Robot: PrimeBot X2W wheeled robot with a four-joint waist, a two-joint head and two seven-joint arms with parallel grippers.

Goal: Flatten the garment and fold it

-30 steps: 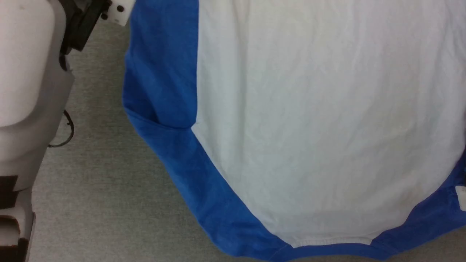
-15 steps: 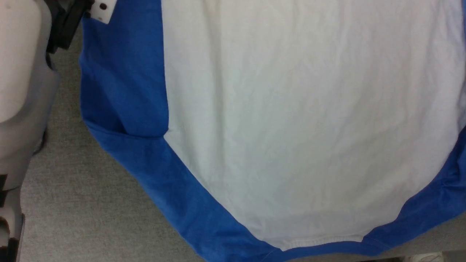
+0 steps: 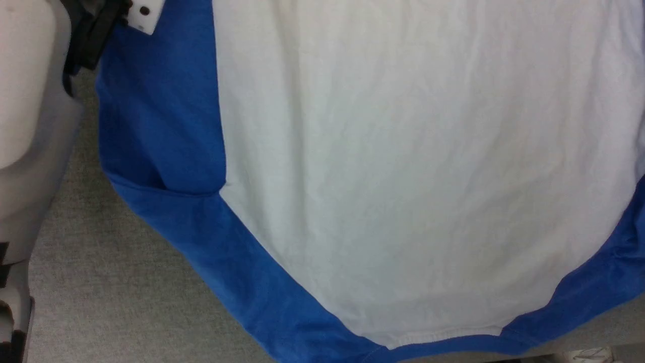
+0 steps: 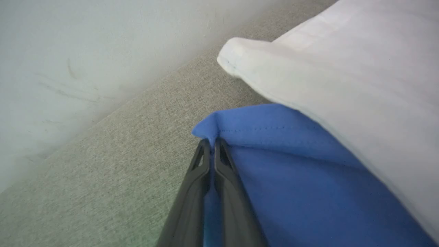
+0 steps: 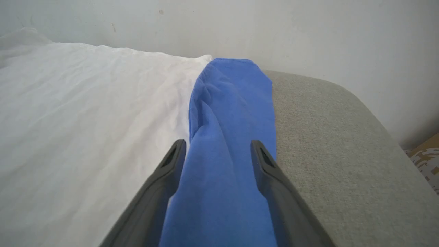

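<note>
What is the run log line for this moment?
left gripper: shut on garment sleeve hem | right gripper: open, astride blue sleeve | fold: not started

The counter [image 3: 101, 302] has a grey woven cover and one rounded corner. On it the garment [image 3: 403, 176] lies spread, white body in the middle, blue neckband close to the counter's near edge.

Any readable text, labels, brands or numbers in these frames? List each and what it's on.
None readable.
Shirt: plain white and blue, with no print or tag text showing.
Grey table cover: unmarked.
White block at the head view's top left: dark round holes, not characters.
Wall: scuffs and specks only.
</note>
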